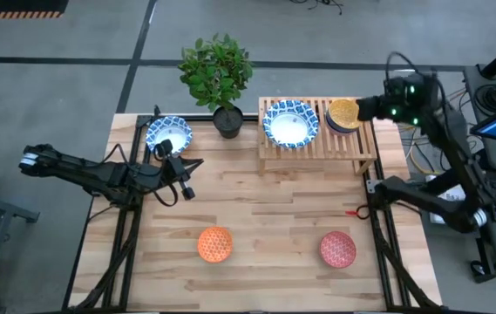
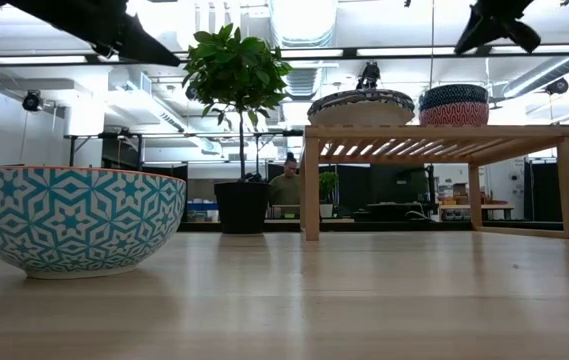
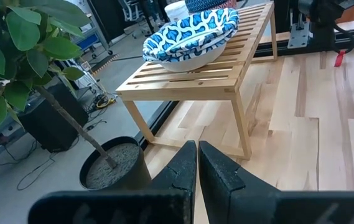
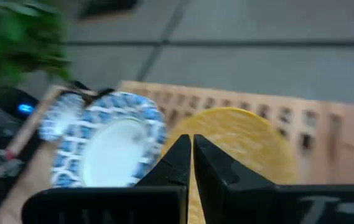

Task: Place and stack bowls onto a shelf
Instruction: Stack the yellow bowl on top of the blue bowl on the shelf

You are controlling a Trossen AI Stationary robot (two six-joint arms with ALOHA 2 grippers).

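Observation:
The slatted wooden shelf (image 1: 317,144) stands at the table's far right. On it sit a wide blue-and-white bowl (image 1: 290,124) and a yellow bowl (image 1: 343,113) nested in a small dark patterned bowl (image 2: 454,105). Another blue-and-white bowl (image 1: 168,135) rests on the table at the far left. An orange bowl (image 1: 215,244) and a pink-red bowl (image 1: 337,249) sit near the front edge. My left gripper (image 1: 185,174) is shut and hovers just near of the far-left bowl. My right gripper (image 4: 191,155) is shut and hangs above the yellow bowl (image 4: 239,137).
A potted plant (image 1: 221,78) in a black pot stands at the far edge, between the left bowl and the shelf. A small red item (image 1: 352,212) lies near the right edge. Bare planks stretch across the table's middle (image 1: 265,201). A person (image 2: 286,185) sits in the room beyond.

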